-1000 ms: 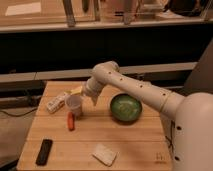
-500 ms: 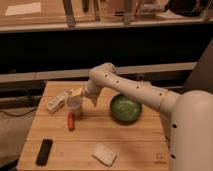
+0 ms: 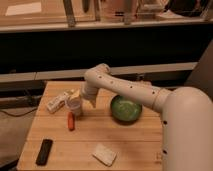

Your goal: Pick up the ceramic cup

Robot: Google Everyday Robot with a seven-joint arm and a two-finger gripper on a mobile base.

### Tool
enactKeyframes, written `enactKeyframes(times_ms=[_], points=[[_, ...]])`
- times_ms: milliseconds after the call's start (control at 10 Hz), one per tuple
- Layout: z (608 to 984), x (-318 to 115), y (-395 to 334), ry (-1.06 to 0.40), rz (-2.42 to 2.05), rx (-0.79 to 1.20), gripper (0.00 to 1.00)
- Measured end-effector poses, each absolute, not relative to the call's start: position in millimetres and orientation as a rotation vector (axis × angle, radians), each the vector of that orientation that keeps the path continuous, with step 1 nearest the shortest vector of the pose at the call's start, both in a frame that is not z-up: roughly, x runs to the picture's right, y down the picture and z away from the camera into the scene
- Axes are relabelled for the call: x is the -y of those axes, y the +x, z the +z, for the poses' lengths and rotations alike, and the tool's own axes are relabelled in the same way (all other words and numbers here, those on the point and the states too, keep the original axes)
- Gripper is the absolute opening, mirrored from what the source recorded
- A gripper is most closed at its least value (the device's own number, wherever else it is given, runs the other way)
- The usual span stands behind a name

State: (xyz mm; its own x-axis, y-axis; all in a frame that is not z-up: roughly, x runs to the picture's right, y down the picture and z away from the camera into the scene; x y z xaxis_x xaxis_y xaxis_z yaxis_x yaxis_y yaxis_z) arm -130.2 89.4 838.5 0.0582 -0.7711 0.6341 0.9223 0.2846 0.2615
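The ceramic cup [image 3: 74, 107] was seen standing upright on the table [image 3: 135, 145], towards the left of the view. A whitish carton [image 3: 57, 102] lay just beside it on the left, and a small orange-red object [image 3: 71, 121] lay just in front of it. The gripper [image 3: 78, 98] was placed right at the cup, over its rim and slightly to its right. The arm [image 3: 125, 87] reached in across the table from the right of the view. Contact with the cup appeared likely, but the gripper was still open, not closed on it. The cup appeared to rest on the table, so it was judged not yet lifted.

The step in hand was judged to be the grasp itself, with the approach complete and the lift not begun. The next move was thought to call for a secure hold on the cup's wall or rim, followed by a straight upward lift. Sideways drift would have to be avoided, since the carton and the orange-red object were so close. The green bowl [image 3: 125, 109] stood well apart to the right. A black remote-like object [image 3: 44, 151] and a flat white packet [image 3: 104, 155] lay well apart near the front edge, and no interference was expected from them
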Motion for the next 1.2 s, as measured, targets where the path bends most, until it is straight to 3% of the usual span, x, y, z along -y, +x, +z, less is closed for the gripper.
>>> enactKeyframes(times_ms=[900,1200], points=[[847.4,-96.2,-137.9,-0.266,-1.374,0.779,0.8],[847.4,-96.4,-137.9,-0.251,-1.383,0.795,0.58]])
